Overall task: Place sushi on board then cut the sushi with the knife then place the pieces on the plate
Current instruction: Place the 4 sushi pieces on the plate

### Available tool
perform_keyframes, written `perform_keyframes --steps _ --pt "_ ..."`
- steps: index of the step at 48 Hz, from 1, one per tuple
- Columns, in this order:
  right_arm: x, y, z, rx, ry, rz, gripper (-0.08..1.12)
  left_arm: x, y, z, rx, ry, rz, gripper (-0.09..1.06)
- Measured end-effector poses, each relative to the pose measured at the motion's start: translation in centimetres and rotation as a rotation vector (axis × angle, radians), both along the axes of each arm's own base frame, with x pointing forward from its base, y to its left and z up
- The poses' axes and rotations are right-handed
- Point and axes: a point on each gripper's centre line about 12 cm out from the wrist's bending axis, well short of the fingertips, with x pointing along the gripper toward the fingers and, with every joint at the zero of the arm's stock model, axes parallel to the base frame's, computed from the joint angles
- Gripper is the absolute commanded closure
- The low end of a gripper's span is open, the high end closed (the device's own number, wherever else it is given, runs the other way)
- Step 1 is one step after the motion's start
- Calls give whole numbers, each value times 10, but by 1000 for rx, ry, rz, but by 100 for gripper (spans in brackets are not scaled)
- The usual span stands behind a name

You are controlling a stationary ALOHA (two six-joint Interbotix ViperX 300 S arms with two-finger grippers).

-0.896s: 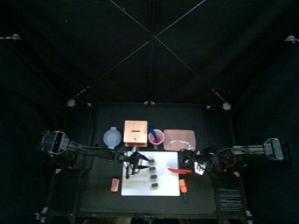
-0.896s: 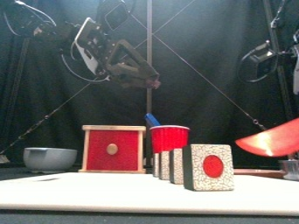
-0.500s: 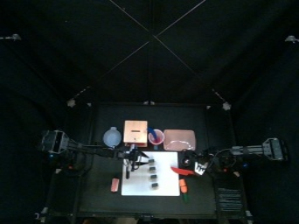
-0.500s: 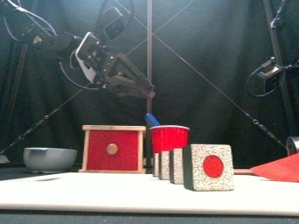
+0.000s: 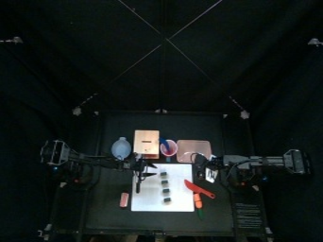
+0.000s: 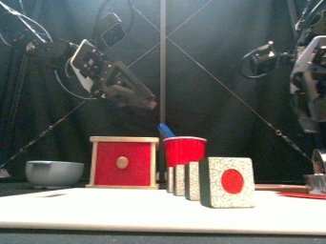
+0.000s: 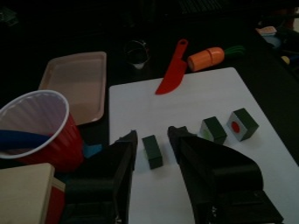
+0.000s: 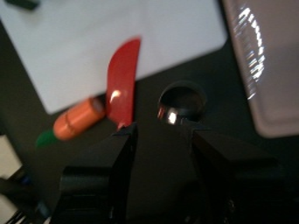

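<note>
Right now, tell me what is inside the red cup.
A blue toy knife stands in the red cup, one end poking above the rim. The cup's wall covers the rest of it, and the bottom cannot be seen.

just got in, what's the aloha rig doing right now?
Mid sushi task. The sushi pieces stand apart in a row on the white cutting board. The red knife lies across the board's right edge beside a toy carrot. The right gripper is raised clear of the knife, jaws open, not holding it. The left gripper hovers open above the pieces. No piece is on the pink tray yet.
</note>
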Motion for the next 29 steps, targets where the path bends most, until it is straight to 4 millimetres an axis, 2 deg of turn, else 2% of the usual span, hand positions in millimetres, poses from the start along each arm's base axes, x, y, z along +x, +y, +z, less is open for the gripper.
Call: perform_keyframes --steps 8,16,29 --pt "37 -17 5 -196 -172 66 23 -9 0 -11 -2 31 0 22" --pt "81 -22 0 -288 -310 142 24 -17 3 -20 -4 60 12 22" --pt "137 -23 -22 -293 -305 183 24 -28 9 -33 -9 101 34 22"
